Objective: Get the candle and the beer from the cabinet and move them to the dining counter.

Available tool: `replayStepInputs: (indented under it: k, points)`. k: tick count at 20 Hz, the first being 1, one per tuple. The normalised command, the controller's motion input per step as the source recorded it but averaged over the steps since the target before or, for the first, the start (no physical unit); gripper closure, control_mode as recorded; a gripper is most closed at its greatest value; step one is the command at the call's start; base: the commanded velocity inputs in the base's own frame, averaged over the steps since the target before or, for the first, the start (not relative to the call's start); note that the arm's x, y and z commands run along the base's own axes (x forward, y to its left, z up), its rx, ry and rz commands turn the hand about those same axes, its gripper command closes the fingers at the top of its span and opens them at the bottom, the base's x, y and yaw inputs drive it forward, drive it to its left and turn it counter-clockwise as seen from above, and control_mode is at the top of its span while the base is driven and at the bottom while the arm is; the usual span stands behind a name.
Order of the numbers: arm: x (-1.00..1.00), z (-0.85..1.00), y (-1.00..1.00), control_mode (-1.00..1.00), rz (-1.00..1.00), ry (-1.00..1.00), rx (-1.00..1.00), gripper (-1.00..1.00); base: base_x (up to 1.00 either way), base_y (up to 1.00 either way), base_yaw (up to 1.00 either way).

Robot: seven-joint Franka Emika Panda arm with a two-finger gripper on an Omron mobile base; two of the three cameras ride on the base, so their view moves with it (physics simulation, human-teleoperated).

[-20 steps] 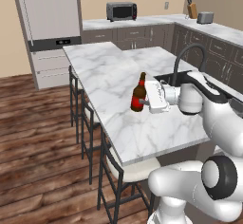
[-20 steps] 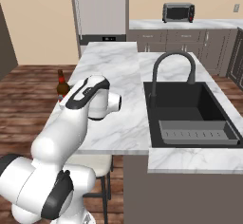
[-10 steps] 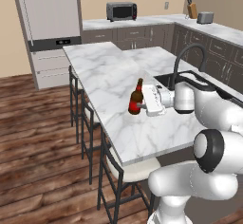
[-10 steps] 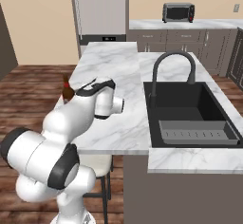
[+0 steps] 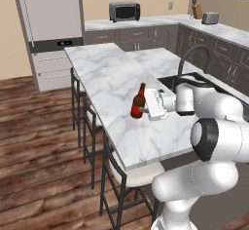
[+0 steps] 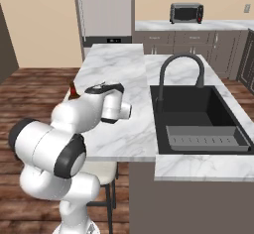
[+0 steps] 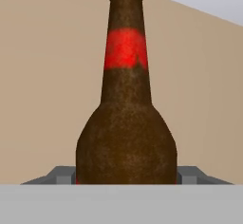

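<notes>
Nearest the hand camera, the beer [image 7: 126,123] is seen upright and very close, its brown body set between the two grey fingertips [image 7: 59,174] that flank it low on either side. The jaws appear closed onto the bottle's lower body, though actual contact at the pads is hidden by the glass itself — a firm hold is judged likely, not certain.

From the left base view, the gripper [image 5: 146,108] is held level just above the dining counter [image 5: 112,83], with the beer [image 5: 138,104] standing at or just over the marble near the stool-side edge. Whether its base is already resting on the slab cannot be told. In the right base view only the bottle's top [image 6: 73,92] is glimpsed behind the arm.

Risk is judged mainly at release. If the jaws are opened while the base is not yet down, the bottle could drop and tip; if the hand is drawn away crookedly, a finger could drag the tall, narrow bottle over — and the counter edge is near on that side, so a fall to the floor is possible.

A red band is seen on the neck and another around the body, but no writing or brand can be read.

Farther back, a microwave [image 5: 124,11] sits on the rear worktop.
</notes>
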Motion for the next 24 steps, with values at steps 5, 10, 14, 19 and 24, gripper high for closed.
replayStepInputs:
  k: [5, 10, 14, 19, 24]
  points:
    - [0.16, -0.2, 0.0, -1.0, 0.0, 0.0, 0.0, 1.0, 0.0, 0.0, 0.0]
    - [0.11, -0.18, 0.0, -1.0, 0.0, 0.01, -0.01, 1.0, 0.0, 0.0, 0.0]
    - [0.01, -0.13, 0.0, -1.0, 0.0, 0.03, 0.0, 1.0, 0.0, 0.0, 0.0]
    - [0.16, -0.17, 0.0, -1.0, 0.0, 0.0, 0.0, 1.0, 0.0, 0.0, 0.0]
    - [0.18, -0.19, 0.0, -1.0, 0.0, 0.0, 0.0, 1.0, 0.0, 0.0, 0.0]
